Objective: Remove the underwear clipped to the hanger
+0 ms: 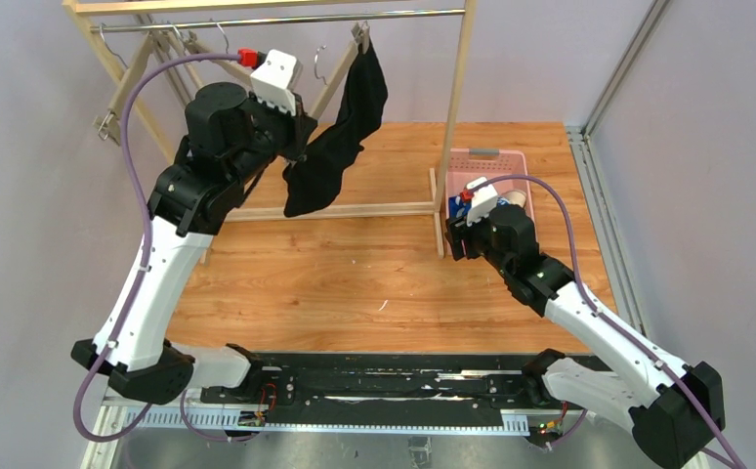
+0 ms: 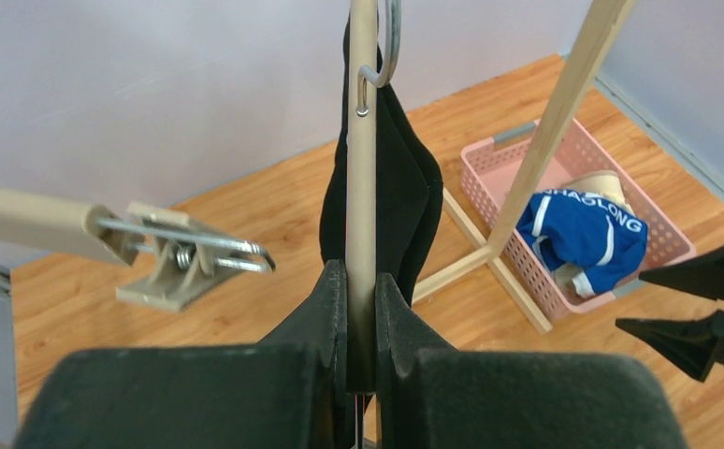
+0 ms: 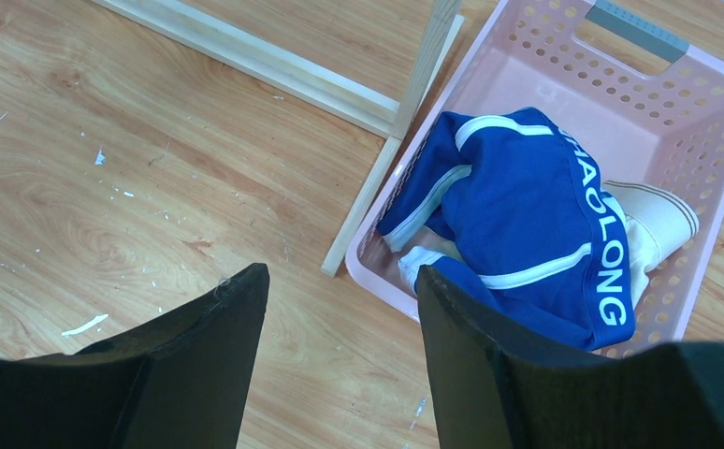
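In the lower centre of the right wrist view, the right gripper (image 3: 341, 276) is held with jaws spread, nothing between them, over the wooden tabletop (image 3: 152, 187). Just right of it, royal blue boxer briefs with white lettering (image 3: 527, 215) and cream-white briefs (image 3: 653, 220) are piled in a pink perforated plastic basket (image 3: 545, 84). Farther back, upper left of the top view, the left gripper (image 2: 361, 276) is pinched on a beige wooden hanger bar (image 2: 362, 187). Plain black boxer briefs (image 1: 340, 137) are clipped to it at its upper end.

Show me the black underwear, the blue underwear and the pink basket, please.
black underwear (image 1: 343, 147): overhead view, middle of the hanging fabric.
blue underwear (image 3: 517, 215): right wrist view, centre of the blue cloth.
pink basket (image 3: 573, 79): right wrist view, its perforated far wall.
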Robot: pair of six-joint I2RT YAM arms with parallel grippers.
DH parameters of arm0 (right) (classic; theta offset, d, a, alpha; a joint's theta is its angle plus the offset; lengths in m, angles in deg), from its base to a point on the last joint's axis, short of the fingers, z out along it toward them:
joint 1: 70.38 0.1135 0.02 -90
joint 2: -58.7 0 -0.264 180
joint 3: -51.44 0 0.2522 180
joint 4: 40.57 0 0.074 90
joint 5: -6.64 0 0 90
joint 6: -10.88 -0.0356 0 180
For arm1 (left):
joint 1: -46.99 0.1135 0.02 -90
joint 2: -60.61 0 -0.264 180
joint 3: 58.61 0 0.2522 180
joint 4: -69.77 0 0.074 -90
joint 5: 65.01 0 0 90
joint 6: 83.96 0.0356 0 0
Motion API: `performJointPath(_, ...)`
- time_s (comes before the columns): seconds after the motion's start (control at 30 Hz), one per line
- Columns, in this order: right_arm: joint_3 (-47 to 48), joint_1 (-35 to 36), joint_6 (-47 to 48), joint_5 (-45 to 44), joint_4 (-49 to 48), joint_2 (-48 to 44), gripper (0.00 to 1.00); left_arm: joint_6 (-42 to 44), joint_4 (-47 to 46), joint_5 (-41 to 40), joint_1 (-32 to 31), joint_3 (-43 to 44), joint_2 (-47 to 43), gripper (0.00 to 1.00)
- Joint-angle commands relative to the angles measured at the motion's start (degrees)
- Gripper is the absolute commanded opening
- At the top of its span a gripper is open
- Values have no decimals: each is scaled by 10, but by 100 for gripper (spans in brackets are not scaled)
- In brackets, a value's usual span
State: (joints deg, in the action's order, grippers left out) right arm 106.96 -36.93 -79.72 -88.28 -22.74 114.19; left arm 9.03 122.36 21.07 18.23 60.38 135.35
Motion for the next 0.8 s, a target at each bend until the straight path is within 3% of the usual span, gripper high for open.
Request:
performJointPath(0.0,1,9,-7,-9,-17,5,61,-6,-33,34,-5,-38,-38,0)
performJointPath(0.1,8,9,-7,-23,-17,7,61,-16,-28,57,-5,-95,-72,0)
performJointPath(0.13,12,8,-4,-28,-23,9,61,-28,-28,74,-5,-159,-112,0)
performJointPath(0.2,18,8,-4,-26,-26,11,61,-35,-25,89,-5,-206,-142,0)
performJointPath(0.43,62,7,-2,29,-36,38,67,-25,26,159,-5,-321,-211,0)
performJointPath(0.77,180,-74,46,415,-47,64,71,-7,25,257,-5,-382,-297,0)
